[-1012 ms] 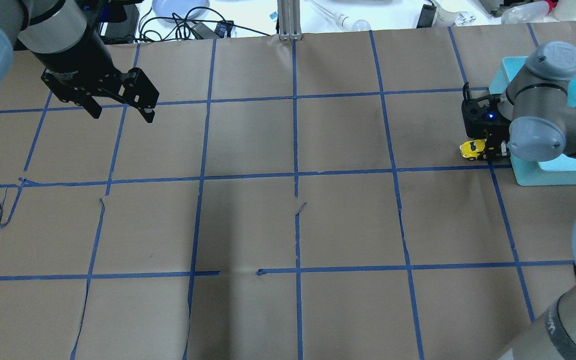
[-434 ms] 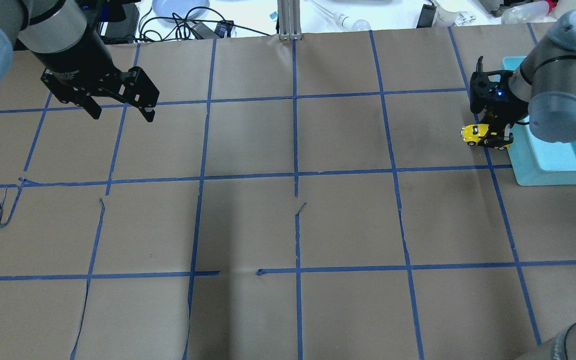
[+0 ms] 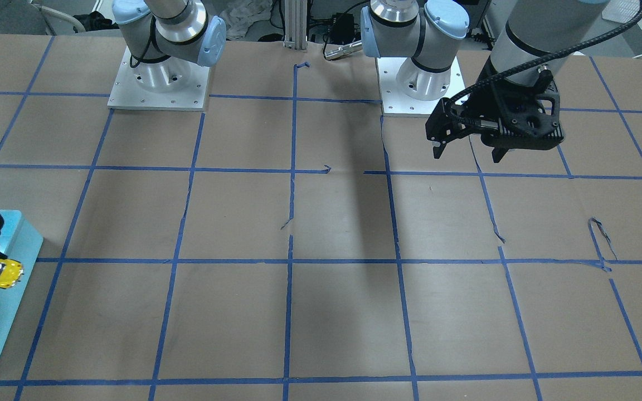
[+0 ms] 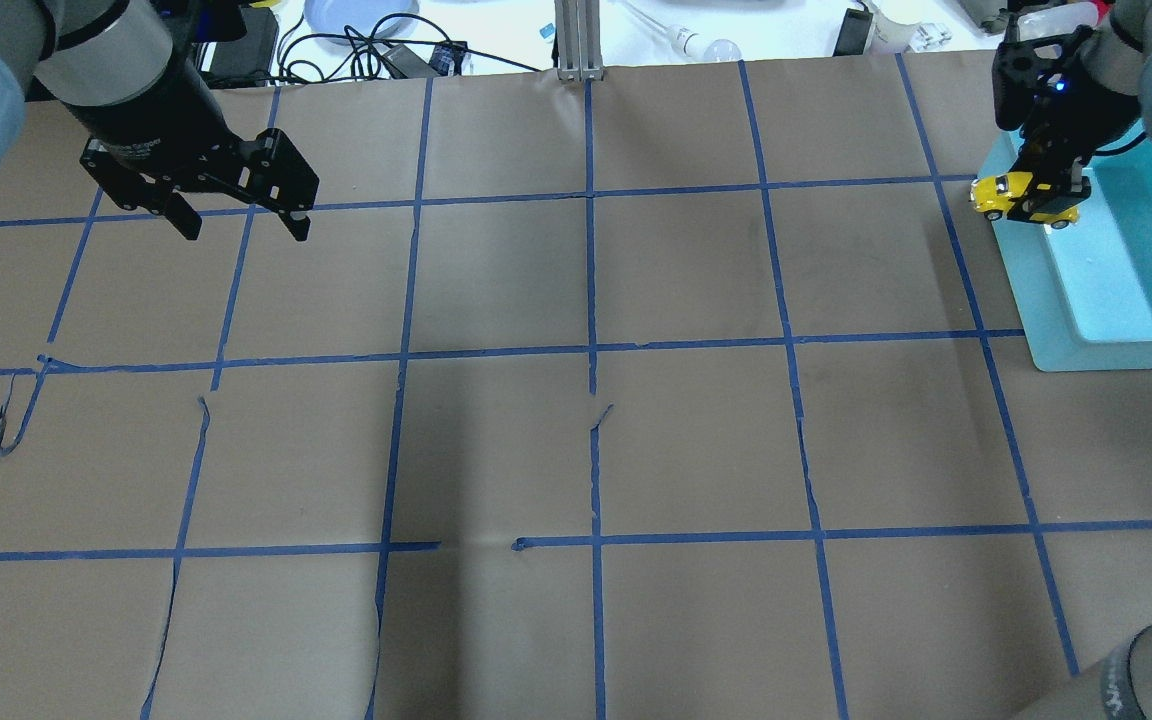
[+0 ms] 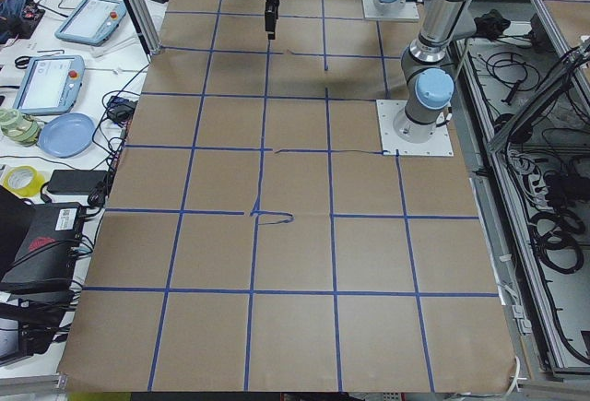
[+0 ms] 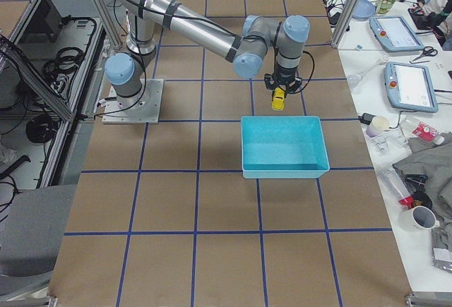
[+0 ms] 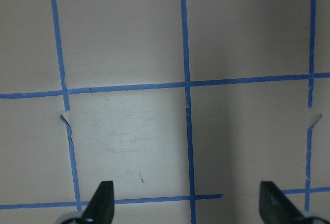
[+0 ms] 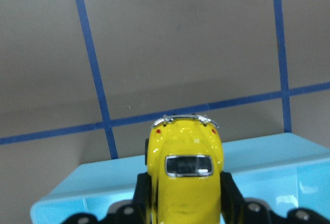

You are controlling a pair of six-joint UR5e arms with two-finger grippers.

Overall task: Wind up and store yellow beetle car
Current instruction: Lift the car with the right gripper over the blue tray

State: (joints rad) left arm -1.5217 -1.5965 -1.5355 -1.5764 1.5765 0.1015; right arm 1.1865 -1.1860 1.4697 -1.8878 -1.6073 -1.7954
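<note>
Holding the yellow beetle car (image 4: pixel 1011 190) up by the edge of the blue bin (image 4: pixel 1041 300).

On the left, hanging above the table (image 4: pixel 586 450) with the left gripper (image 4: pixel 246 225) spread wide and nothing in it. Across the middle, brown paper and blue tape lines. On the right, pinching the little car by its sides with the right gripper (image 4: pixel 1056 178) closed snug on it, up in the air, about over the bin's wall, with one end poking out toward the table. Risky spot: letting go here would likely land the car on the wall and tip it out onto the paper. Might also slip, being so shiny, or zoom away if wound. Safer to open further over the bin's inside.
</note>
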